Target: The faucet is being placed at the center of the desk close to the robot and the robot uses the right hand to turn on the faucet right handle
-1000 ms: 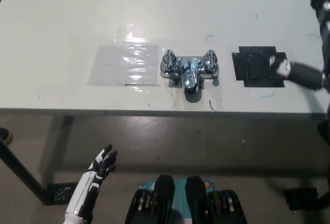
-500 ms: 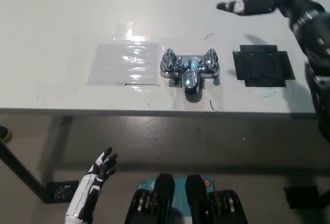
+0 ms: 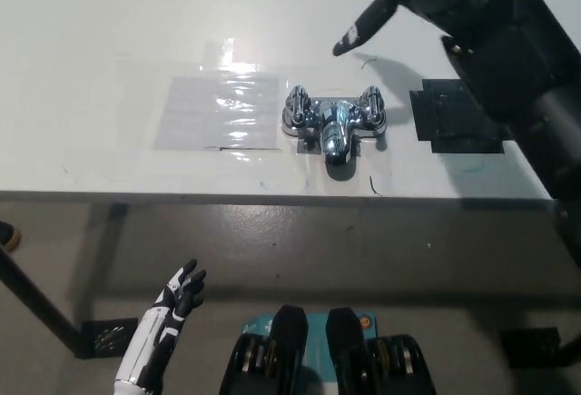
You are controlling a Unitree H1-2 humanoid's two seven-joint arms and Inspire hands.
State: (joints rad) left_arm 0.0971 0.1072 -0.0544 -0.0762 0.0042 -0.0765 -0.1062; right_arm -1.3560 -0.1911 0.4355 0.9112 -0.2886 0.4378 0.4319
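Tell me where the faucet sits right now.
In the head view, the faucet stands at the middle of the desk, near its front edge, between a clear plastic sheet on its left and a black patch on its right.

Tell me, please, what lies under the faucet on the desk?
A grey patch peeks out beneath the faucet, flat on the white desk; the faucet covers its middle.
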